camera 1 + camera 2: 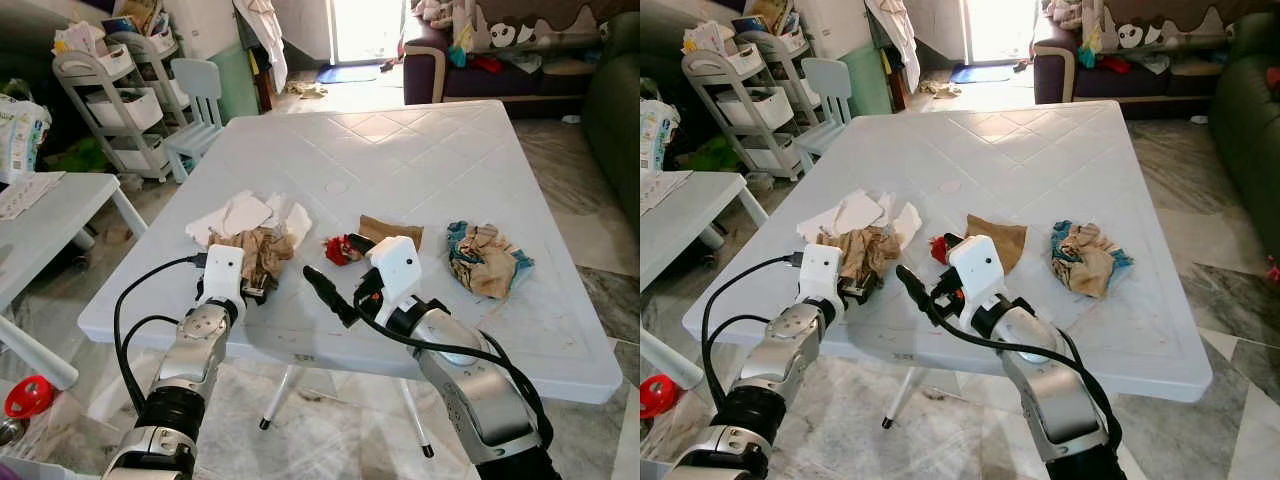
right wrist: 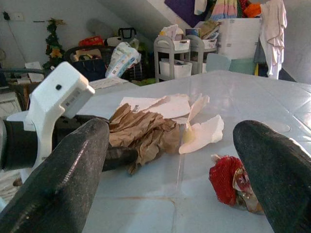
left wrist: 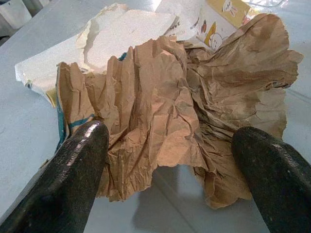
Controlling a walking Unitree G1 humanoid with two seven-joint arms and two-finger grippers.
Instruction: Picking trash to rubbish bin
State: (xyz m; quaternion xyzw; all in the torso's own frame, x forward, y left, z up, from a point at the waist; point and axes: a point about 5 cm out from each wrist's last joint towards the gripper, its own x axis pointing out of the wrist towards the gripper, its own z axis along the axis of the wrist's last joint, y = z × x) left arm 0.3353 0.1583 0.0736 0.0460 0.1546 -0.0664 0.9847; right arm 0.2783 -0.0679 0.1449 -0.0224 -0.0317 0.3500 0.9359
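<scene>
Trash is seen scattered on the white plastic table [image 1: 420,150] in the left eye view, none of it lifted yet: crumpled brown paper [image 1: 262,252] lying against torn white paper scraps [image 1: 240,213], a small red wrapper [image 1: 338,250], a flat brown paper piece [image 1: 392,230] and a wad of blue-and-tan wrapping [image 1: 487,258] well apart toward the robot's right. No bin can be identified, so the task is judged to be at its first pickup, with every item left to collect. In the right eye view the left gripper [image 1: 858,288] is placed at the near edge of the brown paper, and the right gripper [image 1: 925,297] hangs just above the table near the red wrapper. In the left wrist view the left gripper's fingers [image 3: 77,170] are spread, one on either side of the heavily creased, matte paper, with nothing clamped; thin sheet of this kind is expected to collapse when squeezed. In the right wrist view the right gripper's fingers [image 2: 73,179] are likewise parted and empty, and the red wrapper [image 2: 227,178] is seen as a glossy, knotted lump between them, farther along the smooth table.
</scene>
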